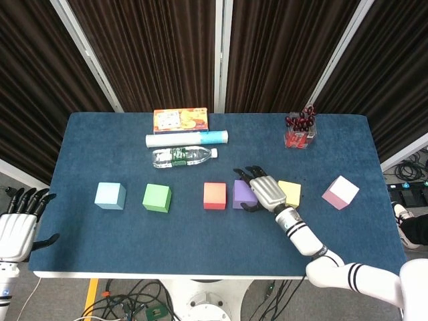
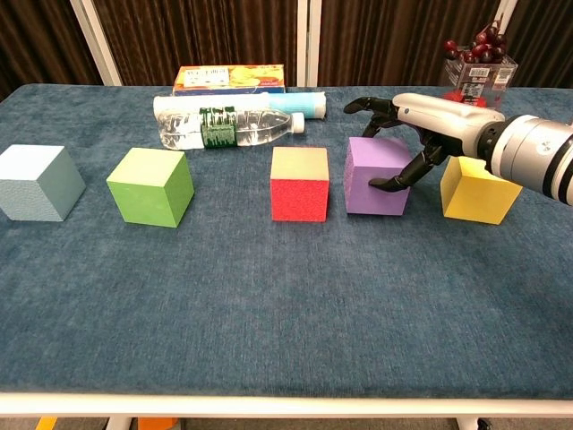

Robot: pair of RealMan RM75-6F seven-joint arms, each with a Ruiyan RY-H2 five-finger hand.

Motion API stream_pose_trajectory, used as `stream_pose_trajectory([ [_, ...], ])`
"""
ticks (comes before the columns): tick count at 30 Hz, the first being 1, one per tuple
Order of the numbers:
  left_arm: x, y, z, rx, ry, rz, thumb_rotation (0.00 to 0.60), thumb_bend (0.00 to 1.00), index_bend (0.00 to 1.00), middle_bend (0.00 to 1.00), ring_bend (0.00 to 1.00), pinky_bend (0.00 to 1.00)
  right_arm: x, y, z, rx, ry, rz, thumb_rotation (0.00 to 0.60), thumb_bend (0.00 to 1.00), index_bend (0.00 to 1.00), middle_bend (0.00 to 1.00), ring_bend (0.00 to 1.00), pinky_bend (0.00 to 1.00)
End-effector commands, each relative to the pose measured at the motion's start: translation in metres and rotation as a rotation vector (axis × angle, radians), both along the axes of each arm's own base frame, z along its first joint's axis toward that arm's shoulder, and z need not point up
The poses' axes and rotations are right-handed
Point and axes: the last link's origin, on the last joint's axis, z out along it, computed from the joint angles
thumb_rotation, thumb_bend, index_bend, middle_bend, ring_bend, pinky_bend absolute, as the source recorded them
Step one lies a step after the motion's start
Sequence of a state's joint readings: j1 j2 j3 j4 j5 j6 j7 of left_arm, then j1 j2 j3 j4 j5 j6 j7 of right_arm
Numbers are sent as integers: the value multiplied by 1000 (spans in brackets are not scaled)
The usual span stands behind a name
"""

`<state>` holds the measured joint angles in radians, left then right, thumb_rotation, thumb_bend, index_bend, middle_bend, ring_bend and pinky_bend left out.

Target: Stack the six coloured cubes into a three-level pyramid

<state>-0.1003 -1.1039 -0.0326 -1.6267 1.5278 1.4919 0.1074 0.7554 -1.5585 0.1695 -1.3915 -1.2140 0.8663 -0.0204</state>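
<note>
Cubes sit in a row across a blue table (image 1: 100, 227), with the purple cube (image 2: 376, 176) as the reference point. The right hand (image 2: 414, 124) arches over the purple cube, fingers draped over its top and far edge and the thumb pressed against its near face, so the hand grips the cube while it rests on the table. Just left of the purple cube stands the red cube (image 2: 300, 184), the two close together but with a narrow gap between them. Further left come the green cube (image 2: 150, 186) and then the light blue cube (image 2: 39, 182), each well apart from its neighbour. Just right of the purple cube, behind the wrist, is the yellow cube (image 2: 482, 189), and beyond that, seen from the head view, the pink cube (image 1: 340, 192). Behind the purple cube and to its left lie a clear water bottle (image 2: 224, 127), a white and blue roll (image 1: 187, 138) and a snack box (image 2: 231, 79). Behind and to its right stands a clear tub of cherries (image 1: 300, 130). The left hand (image 1: 18, 225) hangs off the table's near left corner, fingers spread and holding nothing.
</note>
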Motion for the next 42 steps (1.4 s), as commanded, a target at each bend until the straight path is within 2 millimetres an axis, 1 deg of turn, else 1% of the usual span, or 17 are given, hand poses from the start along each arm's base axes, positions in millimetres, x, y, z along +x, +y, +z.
stream_pose_trajectory([
  [1, 0, 0, 0, -2, -1, 0, 600, 0, 187, 129, 52, 0, 2, 0, -2, 3, -1, -4, 600, 280, 0, 347, 55, 0],
  [12, -3, 0, 0, -5, -11, 7, 600, 0, 188, 129, 52, 0, 13, -1, -16, 2, 9, 18, 600, 280, 0, 346, 54, 0],
  [25, -5, -1, 0, -22, -33, 10, 600, 0, 187, 129, 52, 0, 15, -1, -24, -6, 26, 40, 600, 274, 0, 336, 52, 0],
  [32, -5, -1, 1, -29, -36, 12, 600, 0, 187, 129, 52, 0, 15, 1, -27, -3, 23, 44, 600, 259, 0, 324, 46, 0],
  [35, -5, -1, 0, -30, -36, 11, 600, 0, 188, 129, 52, 0, 16, 2, -28, 0, 23, 45, 600, 235, 0, 318, 44, 0],
  [42, -6, 0, 1, -33, -36, 13, 600, 0, 187, 129, 52, 0, 16, 3, -30, 3, 23, 46, 600, 233, 0, 311, 41, 0],
])
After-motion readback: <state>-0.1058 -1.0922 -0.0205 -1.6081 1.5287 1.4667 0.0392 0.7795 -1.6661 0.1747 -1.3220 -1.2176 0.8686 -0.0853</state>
